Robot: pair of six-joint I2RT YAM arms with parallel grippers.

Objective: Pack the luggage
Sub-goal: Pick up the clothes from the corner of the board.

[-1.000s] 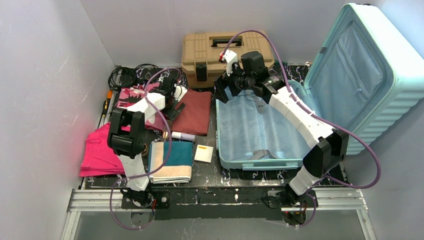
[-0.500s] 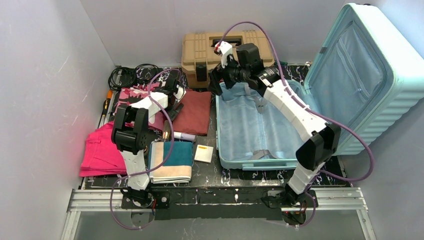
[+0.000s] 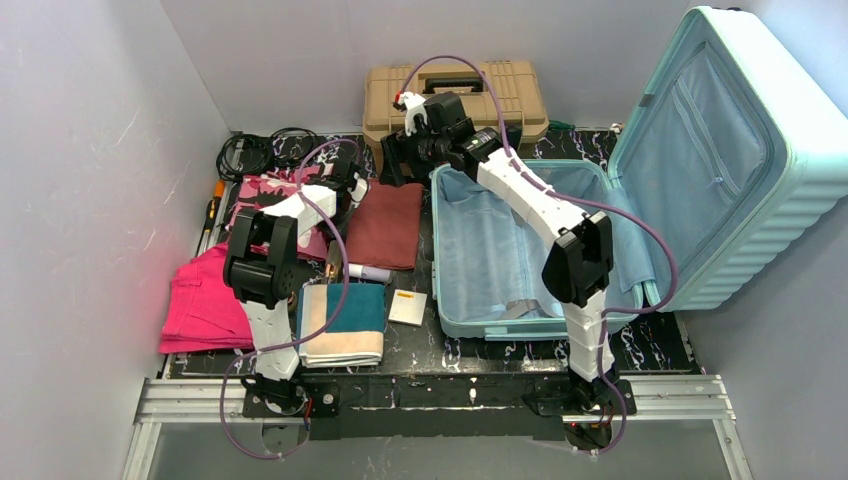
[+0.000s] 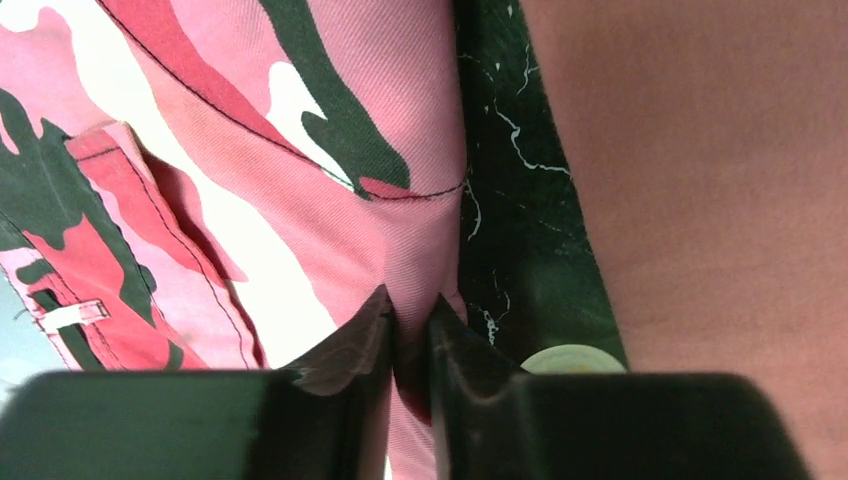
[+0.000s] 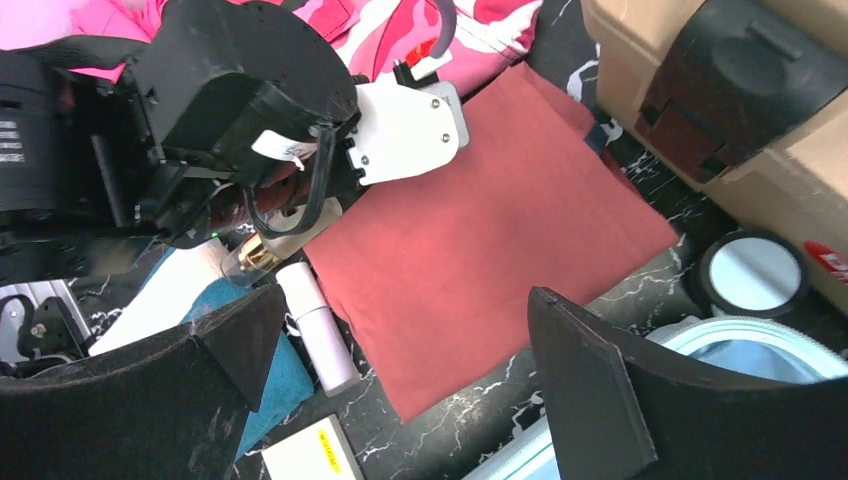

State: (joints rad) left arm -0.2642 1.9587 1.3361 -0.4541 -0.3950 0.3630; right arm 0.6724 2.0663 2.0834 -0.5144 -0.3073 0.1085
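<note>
Swinging away from above the luggage point(image 3: 480, 270), the right arm has crossed to the clothes side, and the left gripper point(image 4: 410, 335) has gone from wide to nearly closed.

Now the worries, nearest first. That pinch sits right on the hem of the pink camouflage garment point(image 4: 330, 200), with only a thin fold between the tips. A quick lift could let the cloth slide out, or the folded piece could open and trail across the black tabletop point(image 4: 520, 220). Just beside it lies the maroon cloth point(image 5: 480, 250), with a white tube point(image 5: 315, 335) at its near edge. A dragging garment could rumple the one and roll the other.

Further up, traffic! The right gripper point(image 5: 400, 330) hangs over that maroon cloth, and its own camera shows the left arm point(image 5: 230, 110) close beside it. If both move at once they may well clash, and the left's path to the case looks to run straight through the right arm. Behind them, the tan toolbox point(image 3: 520, 95) leaves the right wrist little room to back off.

Grippers, then. Left: jaws almost together, clamped on the camouflage hem. Right: fingers spread wide, holding nothing, touching nothing. And the luggage lies open on the right side of the table, lid standing up, lining bare.
</note>
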